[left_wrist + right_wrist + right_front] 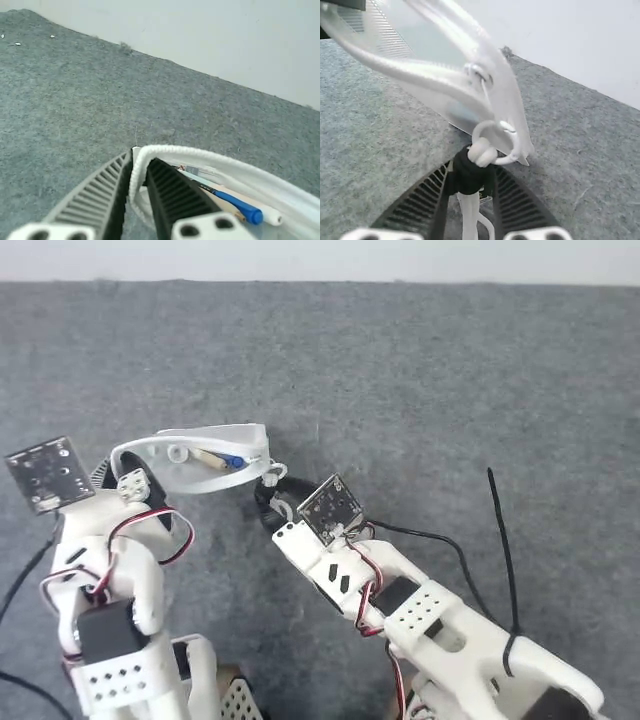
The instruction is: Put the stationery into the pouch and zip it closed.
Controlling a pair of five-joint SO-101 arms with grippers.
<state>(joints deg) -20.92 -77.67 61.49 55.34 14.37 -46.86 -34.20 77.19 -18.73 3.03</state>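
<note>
Grey felt-like fabric covering of the bench [420, 380], filling most of the frame. Plain pale wall [320, 258], a strip along the top edge. Small white specks [18, 43] on the fabric, upper left of the left wrist view.

Pouch [190, 453]: between the two grippers.
Pens [215, 461]: in the pouch.
Left gripper [140, 158]: pouch's 8 o'clock end.
Right gripper [470, 172]: 4 o'clock, on zip pull [481, 149].

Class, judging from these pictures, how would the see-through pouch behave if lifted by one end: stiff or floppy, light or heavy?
The pouch is probably floppy: its rim curves and folds where the left gripper pinches it. Likely light, since thin walls hold just a few pens. The pens may slide toward the low end.
</note>
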